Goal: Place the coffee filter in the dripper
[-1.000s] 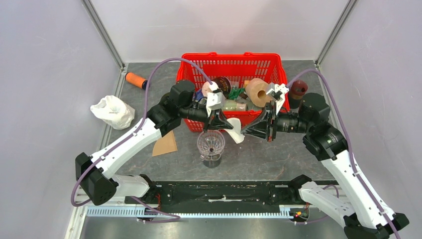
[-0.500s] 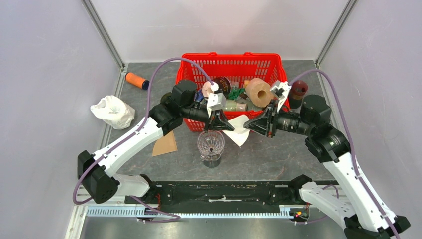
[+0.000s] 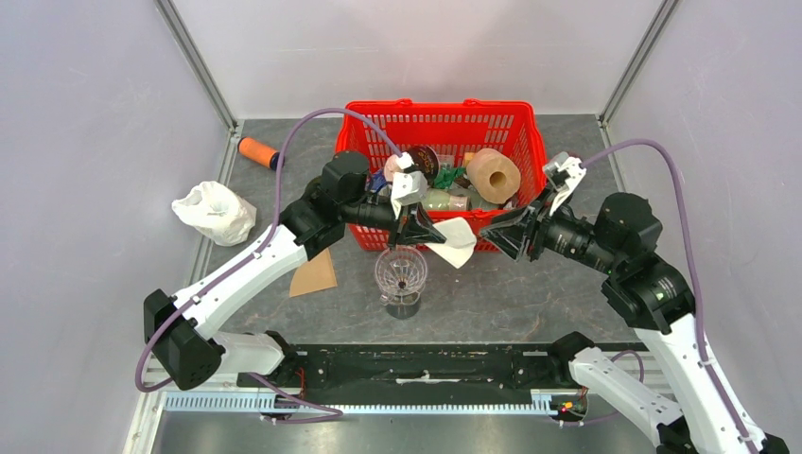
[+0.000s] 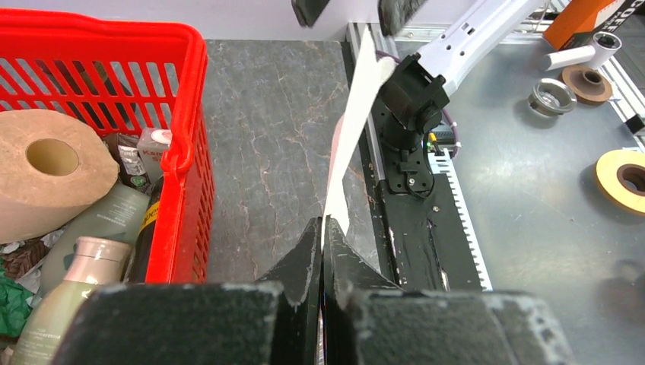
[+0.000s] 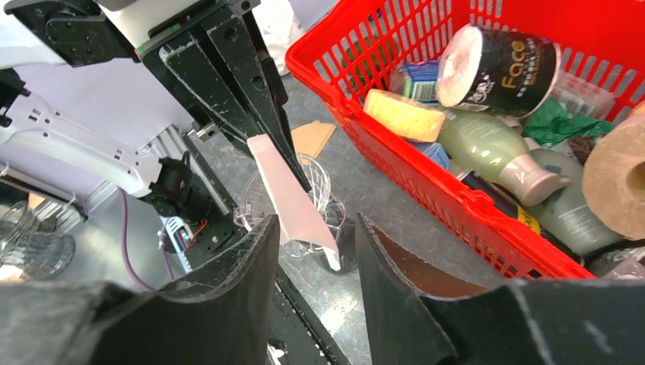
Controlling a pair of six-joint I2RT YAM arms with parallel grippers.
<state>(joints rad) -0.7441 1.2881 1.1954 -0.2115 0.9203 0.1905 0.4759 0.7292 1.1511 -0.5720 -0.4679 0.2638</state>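
The white coffee filter [image 3: 456,242] hangs in the air above and just right of the clear glass dripper [image 3: 401,275], which stands on the table. My left gripper [image 3: 431,237] is shut on the filter's left edge; in the left wrist view the filter [image 4: 351,129] rises from the closed tips of that gripper [image 4: 322,223]. My right gripper [image 3: 489,232] is open, a short way right of the filter and not touching it. In the right wrist view the filter [image 5: 293,194] hangs ahead of the open right gripper [image 5: 316,232], with the dripper [image 5: 325,199] behind it.
A red basket [image 3: 440,118] full of items, among them a paper roll [image 3: 494,175], stands right behind the grippers. A brown paper piece [image 3: 314,274], a white bag [image 3: 214,212] and an orange cylinder [image 3: 257,151] lie left. A dark red cup [image 3: 567,170] stands right of the basket.
My right gripper has opened, let go of the filter and drawn back to the right. The filter now hangs from the left gripper alone.
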